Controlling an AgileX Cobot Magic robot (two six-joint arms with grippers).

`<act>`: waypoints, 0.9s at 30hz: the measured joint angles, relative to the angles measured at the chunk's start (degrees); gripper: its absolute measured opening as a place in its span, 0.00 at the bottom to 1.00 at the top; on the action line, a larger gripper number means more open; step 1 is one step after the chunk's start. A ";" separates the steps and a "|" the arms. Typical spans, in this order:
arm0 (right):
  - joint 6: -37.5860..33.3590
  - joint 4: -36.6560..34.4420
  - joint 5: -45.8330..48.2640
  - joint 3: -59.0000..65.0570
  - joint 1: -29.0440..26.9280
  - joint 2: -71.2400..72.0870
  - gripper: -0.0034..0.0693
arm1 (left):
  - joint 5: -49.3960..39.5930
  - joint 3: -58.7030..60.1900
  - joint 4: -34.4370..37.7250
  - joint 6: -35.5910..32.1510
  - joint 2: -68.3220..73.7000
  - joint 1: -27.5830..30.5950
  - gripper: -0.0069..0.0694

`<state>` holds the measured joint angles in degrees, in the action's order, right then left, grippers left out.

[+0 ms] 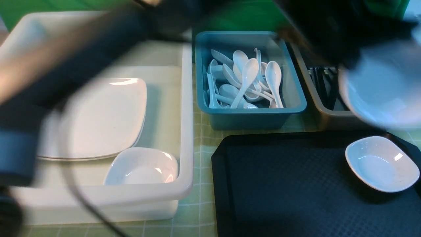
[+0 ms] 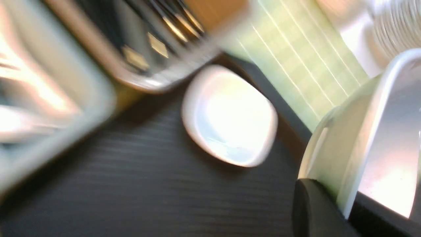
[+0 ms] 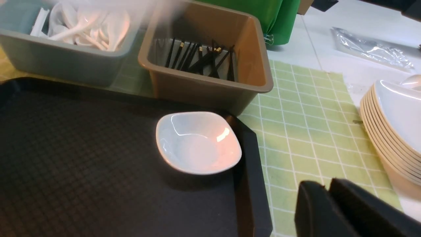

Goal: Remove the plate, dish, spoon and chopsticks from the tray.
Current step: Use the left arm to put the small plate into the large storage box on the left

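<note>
The left hand was clamped shut on the rim of a white dish, aloft above the black tray; a second white dish sat on the tray; the right hand was nearly closed, holding nothing visible.

The black plastic tray offers a bare lane across its middle and robot's-left side. A small white rounded-square dish obstructs its far right corner. The teal plastic bin and brown plastic bin bound the far edge. Overhead, the black left arm and the white dish in its jaws block passage. Green checked cloth provides clearance between the tray and the stacked white plates.
</note>
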<state>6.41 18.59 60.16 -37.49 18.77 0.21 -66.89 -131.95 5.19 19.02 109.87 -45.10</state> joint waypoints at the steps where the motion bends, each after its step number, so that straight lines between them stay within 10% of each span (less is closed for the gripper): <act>1: 0.00 0.00 -0.14 0.00 0.00 0.00 0.13 | -1.10 0.62 -1.07 -0.47 -2.68 2.48 0.10; 16: 0.25 0.00 -1.78 0.00 0.00 0.00 0.15 | -1.48 40.73 18.64 -19.02 -20.40 46.36 0.10; 27: 0.35 -0.11 -4.54 0.00 0.00 0.00 0.15 | 4.76 52.41 24.65 -34.71 -12.73 50.37 0.10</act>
<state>6.76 18.48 55.62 -37.49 18.77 0.21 -62.13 -79.54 29.83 -15.69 97.14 5.27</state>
